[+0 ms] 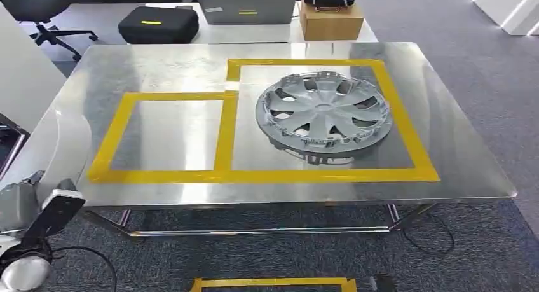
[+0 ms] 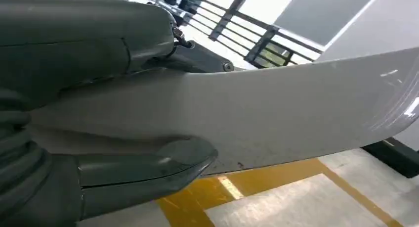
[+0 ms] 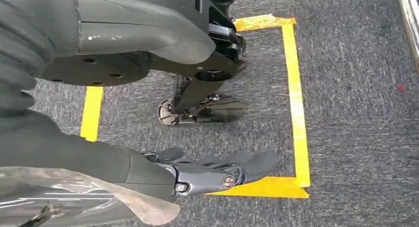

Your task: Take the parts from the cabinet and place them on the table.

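My left hand [image 2: 74, 44] grips a long, curved white panel [image 2: 276, 113]; the thumb [image 2: 148, 167] presses one face and the darker fingers lie across the other. The panel hangs just above the steel table's yellow tape [image 2: 257, 180]. In the head view the white panel [image 1: 60, 139] shows over the table's left edge, with my left wrist [image 1: 28, 209] below it. A silver wheel cover [image 1: 324, 111] lies inside the right taped rectangle. My right hand [image 3: 207, 170] hangs over the carpet, fingers stretched out and holding nothing.
The steel table [image 1: 445, 171] carries two yellow taped rectangles; the left rectangle [image 1: 168, 136] holds nothing. Behind it stand a black case [image 1: 159, 23], a laptop [image 1: 246, 9] and a cardboard box [image 1: 330, 20]. Yellow tape [image 3: 296, 103] marks a square on the grey carpet.
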You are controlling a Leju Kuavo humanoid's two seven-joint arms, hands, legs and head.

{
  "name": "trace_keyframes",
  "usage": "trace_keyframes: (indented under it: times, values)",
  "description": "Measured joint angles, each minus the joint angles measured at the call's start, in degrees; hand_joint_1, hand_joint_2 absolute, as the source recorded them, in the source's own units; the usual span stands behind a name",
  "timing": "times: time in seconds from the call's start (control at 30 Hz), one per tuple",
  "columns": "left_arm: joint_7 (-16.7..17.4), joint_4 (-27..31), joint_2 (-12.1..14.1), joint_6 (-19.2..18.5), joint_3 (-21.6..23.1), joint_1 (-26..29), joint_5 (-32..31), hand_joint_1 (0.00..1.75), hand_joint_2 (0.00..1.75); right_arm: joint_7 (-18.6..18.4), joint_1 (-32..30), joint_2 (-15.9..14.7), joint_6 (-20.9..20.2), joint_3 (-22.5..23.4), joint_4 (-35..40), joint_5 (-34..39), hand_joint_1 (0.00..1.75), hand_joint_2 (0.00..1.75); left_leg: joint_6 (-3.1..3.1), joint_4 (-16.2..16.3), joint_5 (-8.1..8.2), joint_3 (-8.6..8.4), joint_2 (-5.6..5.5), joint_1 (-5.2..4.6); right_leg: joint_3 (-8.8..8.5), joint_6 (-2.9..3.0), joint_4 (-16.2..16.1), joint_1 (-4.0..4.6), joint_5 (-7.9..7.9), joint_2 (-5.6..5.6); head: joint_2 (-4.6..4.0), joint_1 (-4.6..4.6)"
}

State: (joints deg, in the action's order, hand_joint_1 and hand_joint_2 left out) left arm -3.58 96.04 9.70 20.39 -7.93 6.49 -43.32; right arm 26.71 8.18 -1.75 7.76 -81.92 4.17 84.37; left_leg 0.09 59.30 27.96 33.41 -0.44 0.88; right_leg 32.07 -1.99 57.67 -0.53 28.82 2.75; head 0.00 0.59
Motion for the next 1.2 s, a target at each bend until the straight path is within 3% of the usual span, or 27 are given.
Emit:
trace_keyframes:
  times: [0.3,0.4,0.53,0.67,0.73,0.83,0.87,1.03,1.2]
  values:
    - [0.42,-1.03,0.94,0.0,-1.71,0.27,-0.53,1.75,1.75,-1.07,0.09,0.04,0.53,-0.96,0.33,-1.07,0.0,1.75,-0.02,-0.04,-0.01,0.01,0.0,0.07,-0.02,0.08,0.04,0.05,0.05,0.01,0.0,-0.04]
    - [-0.26,-2.19,2.42,-0.48,-4.46,0.8,-1.03,1.75,1.75,-2.23,0.19,0.37,1.64,-2.14,0.65,-2.47,0.0,1.75,-0.02,-0.04,-0.01,0.01,0.01,0.07,0.02,0.08,0.04,0.05,0.05,0.04,0.0,0.0]
    - [-1.07,-7.4,5.08,-2.75,-8.8,-0.89,-3.82,1.75,1.75,-3.28,0.96,0.55,1.95,-3.37,1.4,-3.32,0.0,1.75,-0.05,-0.04,-0.03,0.0,0.01,0.07,0.04,0.14,0.05,0.06,0.09,-0.04,0.0,0.0]
    - [0.0,-14.17,7.92,-5.67,-9.88,-4.42,-9.94,1.75,1.75,-4.26,1.3,0.55,2.05,-4.22,1.62,-3.76,0.0,1.75,-0.09,-0.02,-0.07,-0.09,0.0,0.08,0.53,0.15,0.1,0.09,0.09,-0.06,0.0,-0.02]
    - [1.51,-20.37,8.76,-7.17,-8.03,-10.33,-18.06,1.75,1.75,-4.59,1.22,-0.18,1.79,-4.24,1.62,-3.58,0.0,1.75,-0.05,-0.02,-0.14,-0.03,-0.37,0.06,0.78,0.16,0.09,0.05,0.13,-0.49,0.0,0.0]
    - [4.26,-29.8,8.65,-5.79,-2.68,-19.63,-22.77,1.75,1.75,-4.35,1.46,-1.33,0.24,-4.48,1.62,-3.54,0.0,1.75,-0.08,-0.03,-0.28,0.07,-0.8,0.04,0.55,0.14,0.11,0.03,0.09,-0.88,0.0,0.0]
    - [4.68,-32.27,8.55,-5.49,-0.84,-21.92,-23.39,1.75,1.75,-4.24,1.48,-1.57,0.11,-4.66,1.6,-3.54,0.0,1.75,-0.06,-0.02,-0.34,0.1,-0.79,0.04,-0.09,0.11,0.14,0.02,0.01,-0.82,0.0,-0.04]
    - [5.14,-39.64,7.67,-4.55,5.19,-28.29,-24.44,1.75,1.75,-4.15,1.33,-2.32,0.18,-5.25,1.55,-3.63,0.0,1.75,-0.1,0.01,-0.42,0.15,-0.45,0.0,0.12,0.07,0.13,-0.02,-0.17,-0.43,0.0,-0.04]
    - [5.22,-44.05,6.67,-4.55,10.01,-32.56,-24.77,1.75,1.75,-4.79,1.67,-2.6,0.28,-6.01,1.55,-4.09,0.0,1.75,-0.11,0.01,-0.42,0.14,-0.45,0.01,0.12,0.07,0.13,0.01,-0.17,-0.41,0.0,-0.04]
